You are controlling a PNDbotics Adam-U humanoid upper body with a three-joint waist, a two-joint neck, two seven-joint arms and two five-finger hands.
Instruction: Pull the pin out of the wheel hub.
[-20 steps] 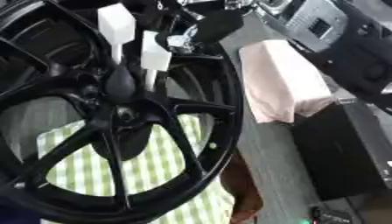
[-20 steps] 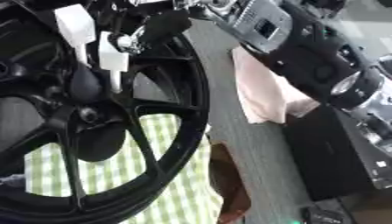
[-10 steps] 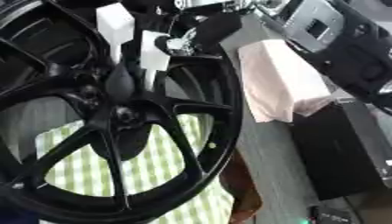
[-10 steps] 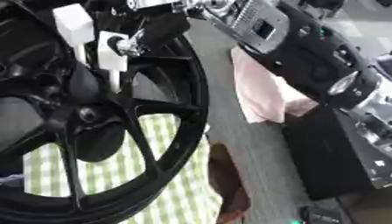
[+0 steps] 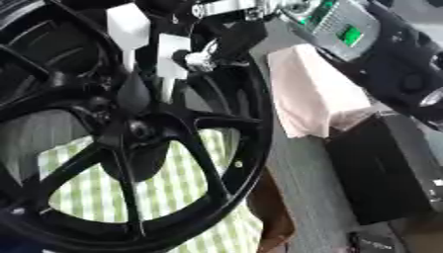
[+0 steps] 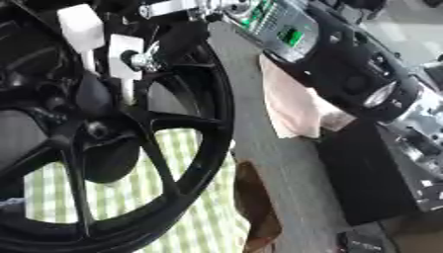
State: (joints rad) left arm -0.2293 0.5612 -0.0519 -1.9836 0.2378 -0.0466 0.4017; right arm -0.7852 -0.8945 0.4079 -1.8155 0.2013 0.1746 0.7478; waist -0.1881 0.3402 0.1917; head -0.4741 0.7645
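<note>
Right robot hand [image 5: 221, 37] reaches over the wheel hub [image 5: 130, 128] beside the white pins [image 5: 173, 49]; grip state unclear. Next: pinch one, pull outward.

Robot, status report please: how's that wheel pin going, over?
Left hand out of view. Right hand above wheel hub, grip unclear. White pins discernible. Nothing blocking the hub.

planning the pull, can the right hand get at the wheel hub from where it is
Probably yes: the right hand hangs just above the hub, with nothing seen between them.
</note>
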